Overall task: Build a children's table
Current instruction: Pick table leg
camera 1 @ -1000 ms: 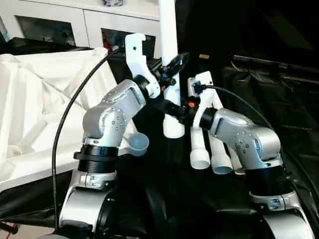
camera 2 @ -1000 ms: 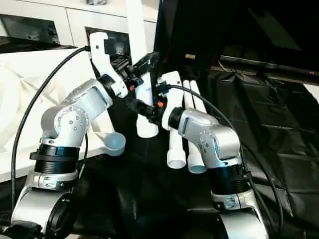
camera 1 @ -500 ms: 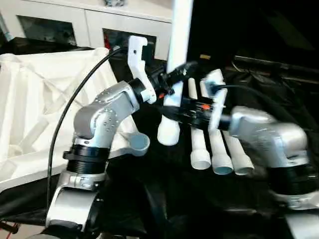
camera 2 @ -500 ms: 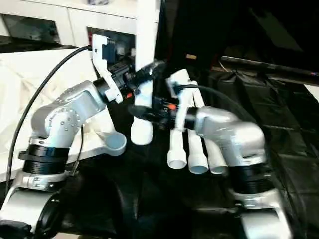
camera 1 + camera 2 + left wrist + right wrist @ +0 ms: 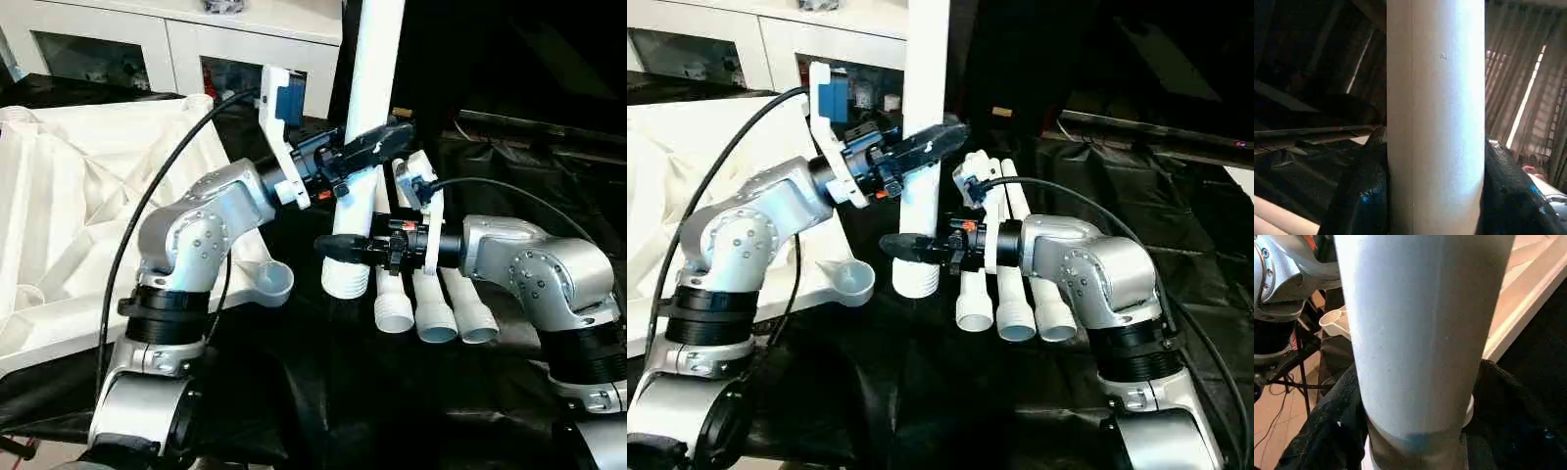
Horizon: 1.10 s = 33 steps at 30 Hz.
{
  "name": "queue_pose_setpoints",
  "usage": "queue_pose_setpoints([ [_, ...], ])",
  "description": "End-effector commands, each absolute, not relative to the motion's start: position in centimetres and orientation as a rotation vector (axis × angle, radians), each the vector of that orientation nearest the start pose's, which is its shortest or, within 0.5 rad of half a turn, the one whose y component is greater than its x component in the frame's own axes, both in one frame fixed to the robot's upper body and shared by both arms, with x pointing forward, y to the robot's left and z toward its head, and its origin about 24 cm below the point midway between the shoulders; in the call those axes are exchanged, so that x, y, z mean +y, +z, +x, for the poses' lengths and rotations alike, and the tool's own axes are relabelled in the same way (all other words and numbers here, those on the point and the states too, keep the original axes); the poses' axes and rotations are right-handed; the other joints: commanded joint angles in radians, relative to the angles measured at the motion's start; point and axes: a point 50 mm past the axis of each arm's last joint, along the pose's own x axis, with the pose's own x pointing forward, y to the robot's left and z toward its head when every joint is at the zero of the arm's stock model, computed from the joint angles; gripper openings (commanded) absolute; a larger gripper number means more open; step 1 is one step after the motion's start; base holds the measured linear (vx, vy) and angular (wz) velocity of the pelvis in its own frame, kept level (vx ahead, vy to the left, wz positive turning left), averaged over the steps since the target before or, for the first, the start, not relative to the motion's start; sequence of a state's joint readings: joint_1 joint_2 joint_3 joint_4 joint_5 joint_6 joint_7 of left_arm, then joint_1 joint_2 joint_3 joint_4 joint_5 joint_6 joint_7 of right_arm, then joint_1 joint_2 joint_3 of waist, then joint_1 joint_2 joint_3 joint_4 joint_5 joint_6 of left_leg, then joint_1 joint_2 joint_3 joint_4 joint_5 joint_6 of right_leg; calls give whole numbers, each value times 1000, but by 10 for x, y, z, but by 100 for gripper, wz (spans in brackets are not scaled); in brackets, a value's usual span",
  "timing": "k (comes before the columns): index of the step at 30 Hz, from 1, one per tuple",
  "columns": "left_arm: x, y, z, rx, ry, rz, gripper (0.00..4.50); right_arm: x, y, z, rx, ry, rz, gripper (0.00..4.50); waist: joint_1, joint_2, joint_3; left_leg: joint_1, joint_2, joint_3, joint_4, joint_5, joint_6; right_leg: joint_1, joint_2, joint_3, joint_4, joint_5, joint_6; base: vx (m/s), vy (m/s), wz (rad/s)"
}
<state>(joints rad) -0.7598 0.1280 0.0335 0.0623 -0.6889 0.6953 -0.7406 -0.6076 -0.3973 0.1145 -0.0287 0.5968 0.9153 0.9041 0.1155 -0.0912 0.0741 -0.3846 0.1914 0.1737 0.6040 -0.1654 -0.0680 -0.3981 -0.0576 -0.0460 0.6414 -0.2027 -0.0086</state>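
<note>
One white tapered leg (image 5: pixel 364 117) stands almost upright at centre frame, its wider open end (image 5: pixel 344 280) down near the black-covered bench, its top running out of the upper edge. Three more legs (image 5: pixel 432 304) lie side by side at centre right, open ends toward the camera. The white tabletop (image 5: pixel 69 215) lies ribbed side up at left, one round corner socket (image 5: pixel 269 283) nearest the upright leg.

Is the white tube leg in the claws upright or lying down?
Upright: the white tapered tube leg stands vertical, open end down, unlike three legs lying flat beside it.
</note>
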Motion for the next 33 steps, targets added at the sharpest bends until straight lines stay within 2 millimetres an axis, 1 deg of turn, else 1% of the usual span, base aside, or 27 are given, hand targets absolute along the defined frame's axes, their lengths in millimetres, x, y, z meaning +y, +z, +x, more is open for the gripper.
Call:
queue_pose_setpoints([
  [1,64,215,316,-100,-1285,-405,185,-110,154,300,358,1262,161,312,2,2,-80,19,35,-6,-62,-100,-26,56,-77,44,-74,-100,-173,0,0,0],
  [3,64,215,315,-95,-1288,-406,185,-110,155,300,350,1269,162,312,3,3,-80,20,35,-6,-62,-105,-29,55,-77,43,-74,-113,-168,0,0,0],
  [7,64,215,315,-91,-1295,-412,185,-110,154,300,348,1272,166,312,3,4,-81,19,35,-7,-62,-100,-30,56,-77,43,-73,-100,-170,0,0,0],
  [8,65,215,314,-91,-1297,-412,185,-110,154,300,349,1273,166,295,3,4,-81,19,35,-6,-62,-97,-28,56,-76,44,-72,-92,-172,0,0,0],
  [9,65,215,314,-92,-1306,-414,185,-109,153,300,352,1274,168,295,3,4,-81,19,35,-7,-62,-96,-28,56,-76,43,-72,-91,-172,0,0,0],
  [12,65,216,313,-96,-1311,-422,185,-109,152,299,356,1277,172,274,3,4,-81,19,35,-7,-62,-98,-27,57,-77,43,-72,-91,-174,0,0,0],
  [14,65,217,313,-99,-1312,-429,185,-109,151,299,358,1279,176,251,3,4,-81,19,35,-6,-62,-98,-27,57,-77,43,-72,-91,-175,0,0,0],
  [15,66,217,313,-100,-1312,-432,185,-108,151,299,359,1278,177,251,3,5,-81,19,35,-7,-61,-98,-28,57,-77,43,-72,-91,-175,0,0,0],
  [16,66,217,314,-100,-1311,-434,185,-108,150,299,359,1277,179,235,3,6,-82,19,35,-7,-62,-98,-29,57,-76,43,-71,-88,-176,0,0,0],
  [17,66,217,314,-99,-1309,-437,185,-108,149,299,359,1276,181,228,3,5,-82,19,35,-7,-62,-99,-29,57,-76,43,-72,-88,-176,0,0,0],
  [18,67,217,314,-99,-1308,-439,185,-108,149,299,359,1275,182,228,4,8,-82,20,35,-7,-62,-101,-30,56,-77,43,-72,-88,-176,0,0,0],
  [20,67,217,315,-99,-1299,-448,185,-108,148,299,359,1272,188,202,4,8,-82,20,35,-7,-62,-103,-32,57,-76,43,-72,-84,-178,0,0,0],
  [22,68,217,315,-98,-1291,-453,185,-108,147,299,359,1268,192,198,4,7,-82,19,35,-7,-62,-100,-32,57,-76,43,-70,-77,-180,0,0,0],
  [24,69,216,317,-97,-1263,-448,185,-108,147,299,356,1266,195,192,4,10,-82,20,34,-7,-62,-102,-32,57,-76,43,-71,-74,-181,0,0,0],
  [25,69,216,317,-97,-1250,-443,185,-108,147,298,355,1267,195,191,4,10,-83,20,35,-8,-62,-103,-33,57,-76,43,-70,-72,-181,0,0,0],
  [26,70,216,318,-99,-1238,-453,241,-107,146,298,352,1266,196,191,4,14,-83,20,35,-8,-62,-107,-36,58,-76,43,-71,-68,-183,0,0,0],
  [27,72,216,320,-99,-1215,-456,241,-106,146,299,344,1259,196,191,5,17,-83,19,35,-9,-62,-107,-38,58,-76,43,-69,-62,-184,0,0,0],
  [28,73,215,321,-99,-1204,-459,255,-106,145,299,339,1255,197,190,4,17,-84,20,35,-9,-62,-108,-39,58,-76,43,-69,-57,-185,0,0,0],
  [29,76,215,321,-106,-1188,-457,264,-104,144,299,330,1245,198,190,3,14,-83,20,34,-9,-63,-112,-42,57,-75,42,-70,-61,-185,0,0,0],
  [30,77,215,321,-111,-1185,-457,264,-103,144,300,328,1242,198,190,3,15,-83,20,34,-9,-62,-112,-43,58,-75,42,-70,-59,-187,0,0,0],
  [31,80,218,320,-161,-1178,-453,272,-102,145,302,292,1212,216,190,3,7,-83,19,34,-9,-63,-109,-41,59,-76,42,-72,-62,-185,0,0,0],
  [32,81,219,319,-179,-1175,-454,282,-102,146,303,280,1201,223,190,4,12,-83,20,36,-9,-64,-113,-42,57,-79,42,-71,-70,-188,0,0,0],
  [33,84,220,319,-208,-1161,-474,291,-101,146,303,269,1192,238,190,3,6,-84,19,36,-9,-64,-110,-43,59,-79,41,-69,-73,-187,0,0,0],
])
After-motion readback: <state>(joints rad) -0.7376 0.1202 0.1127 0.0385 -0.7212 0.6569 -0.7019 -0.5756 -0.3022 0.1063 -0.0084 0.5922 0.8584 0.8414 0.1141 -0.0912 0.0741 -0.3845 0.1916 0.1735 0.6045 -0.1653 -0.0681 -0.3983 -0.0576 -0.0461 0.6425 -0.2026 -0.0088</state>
